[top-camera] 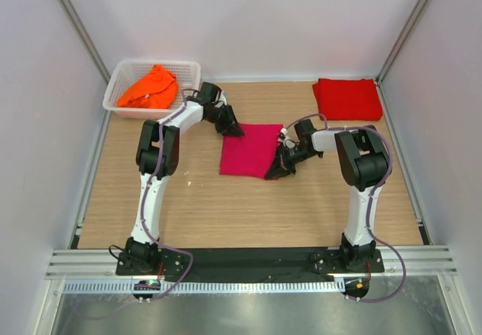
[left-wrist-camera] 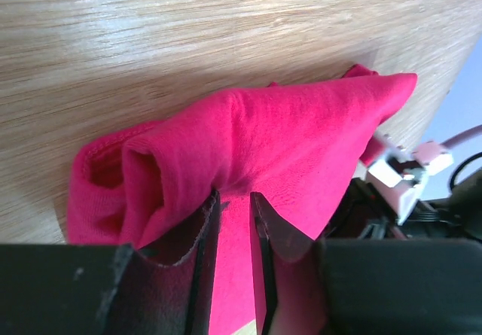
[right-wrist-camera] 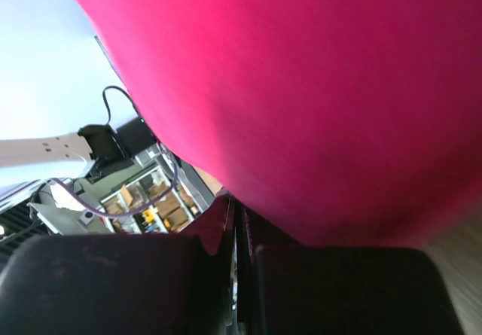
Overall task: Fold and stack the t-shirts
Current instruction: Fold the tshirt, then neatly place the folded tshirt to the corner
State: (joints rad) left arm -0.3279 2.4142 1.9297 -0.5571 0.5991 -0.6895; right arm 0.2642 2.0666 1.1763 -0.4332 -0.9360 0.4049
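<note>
Over tabletop [top-camera: 226,214] left gripper [top-camera: 236,130] and right gripper [top-camera: 274,172] pinch magenta-pink t-shirt [top-camera: 248,150]

This is a robotics lab cell: a left arm [top-camera: 154,169] and a right arm [top-camera: 361,173] are bolted beside aluminium rails [top-camera: 75,263]. White panels [top-camera: 248,26] wall in the wooden tabletop [top-camera: 248,214], and stocked shelves [right-wrist-camera: 154,199] stand beyond.

A white lattice basket [top-camera: 187,71], apparently plastic, sits at the wooden table's [top-camera: 226,207] far-left corner.
</note>
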